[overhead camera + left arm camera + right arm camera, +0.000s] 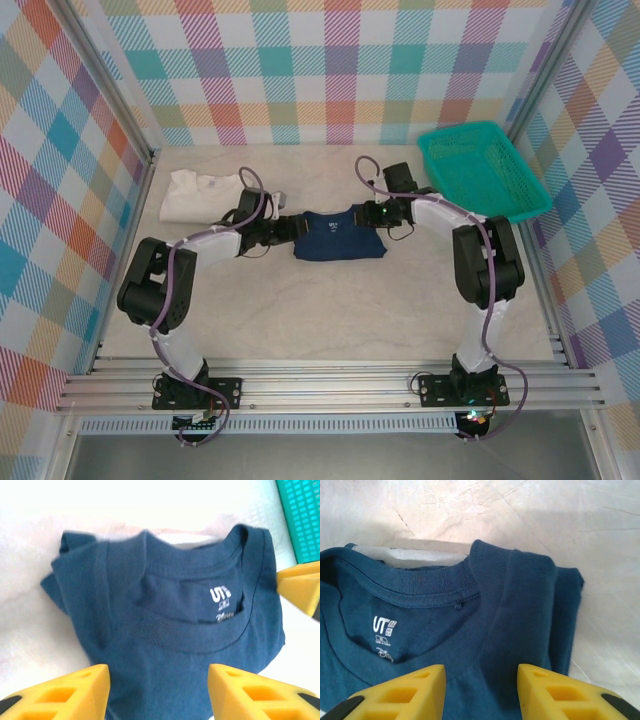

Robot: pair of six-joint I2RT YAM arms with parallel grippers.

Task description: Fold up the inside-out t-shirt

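The inside-out t-shirt (338, 236) lies as a compact navy rectangle at mid-table, its collar and white neck print facing up (170, 630) (445, 630). My left gripper (285, 232) sits at the shirt's left edge. Its yellow fingers stand apart over the cloth (159, 680) with nothing pinched between them. At the shirt's right edge is my right gripper (385, 215), also open, its fingers straddling a folded ridge of cloth (481, 680) without clamping it. One yellow finger (300, 587) of the right gripper shows across the shirt in the left wrist view.
A folded white shirt (205, 195) lies at the back left, just behind my left arm. A teal basket (482, 170) stands at the back right, close to my right arm. Checked walls enclose the pale tabletop (330, 310).
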